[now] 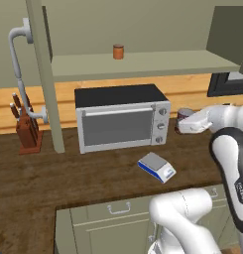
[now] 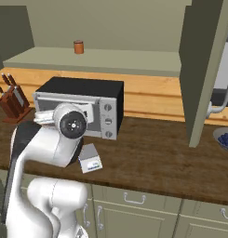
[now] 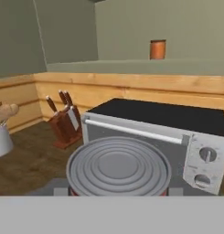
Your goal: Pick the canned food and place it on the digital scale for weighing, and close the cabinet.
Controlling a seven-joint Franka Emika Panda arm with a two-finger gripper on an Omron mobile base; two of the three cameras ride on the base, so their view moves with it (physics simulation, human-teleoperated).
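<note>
The canned food (image 1: 183, 114) is a dark red can, and my gripper (image 1: 184, 124) is shut on it in the air just right of the toaster oven. In the hand view its ribbed grey lid (image 3: 119, 167) sits close at the bottom centre and hides the fingertips. The digital scale (image 1: 156, 167) (image 2: 90, 158) lies flat on the wooden counter, below and left of the held can, with nothing on its plate. The cabinet's olive-green doors (image 1: 45, 74) (image 2: 202, 69) stand open over the counter, and its shelf (image 1: 143, 64) is exposed.
A plain orange-brown cylinder (image 1: 118, 51) (image 2: 78, 47) (image 3: 157, 49) stands on the cabinet shelf. The toaster oven (image 1: 122, 117) (image 2: 83, 106) (image 3: 177, 132) sits behind the scale. A knife block (image 1: 26, 130) (image 3: 65, 123) is to the left, a blue bowl (image 2: 224, 137) far right.
</note>
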